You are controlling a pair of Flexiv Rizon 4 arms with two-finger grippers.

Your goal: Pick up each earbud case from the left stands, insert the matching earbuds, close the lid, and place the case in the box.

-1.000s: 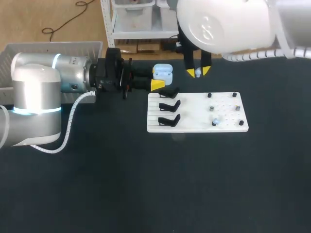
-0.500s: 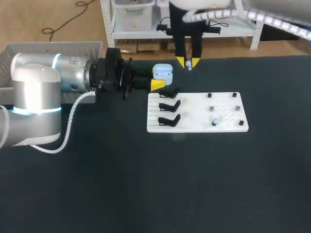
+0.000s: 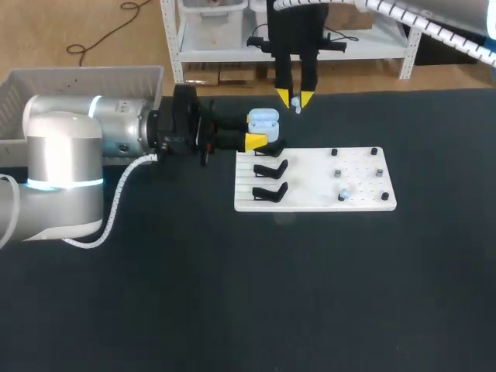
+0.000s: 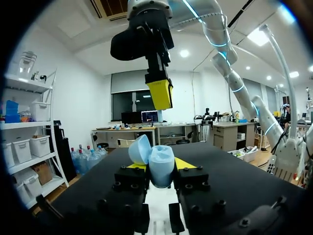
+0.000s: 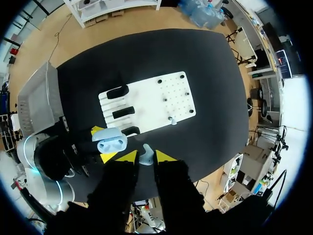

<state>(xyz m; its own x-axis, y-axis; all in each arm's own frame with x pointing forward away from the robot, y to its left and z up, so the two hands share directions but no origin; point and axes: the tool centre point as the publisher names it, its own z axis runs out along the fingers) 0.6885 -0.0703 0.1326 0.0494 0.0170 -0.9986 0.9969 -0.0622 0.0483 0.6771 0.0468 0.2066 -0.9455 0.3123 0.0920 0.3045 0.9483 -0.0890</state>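
While the left jaws are holding an open, pale blue case (image 3: 262, 119) from both sides, its lid is tilting back. Just ahead of and above the case, the right jaws are hanging tips-down, pinching a small pale earbud (image 3: 296, 101) between nearly closed yellow tips. Beside the left jaws, a white board (image 3: 364, 201) is lying on the dark surface (image 3: 232, 294), carrying three black stands (image 3: 270, 167) near the case and a second earbud (image 3: 342, 194) farther off. A white box (image 3: 46, 85) is sitting behind the left arm (image 3: 116, 132).
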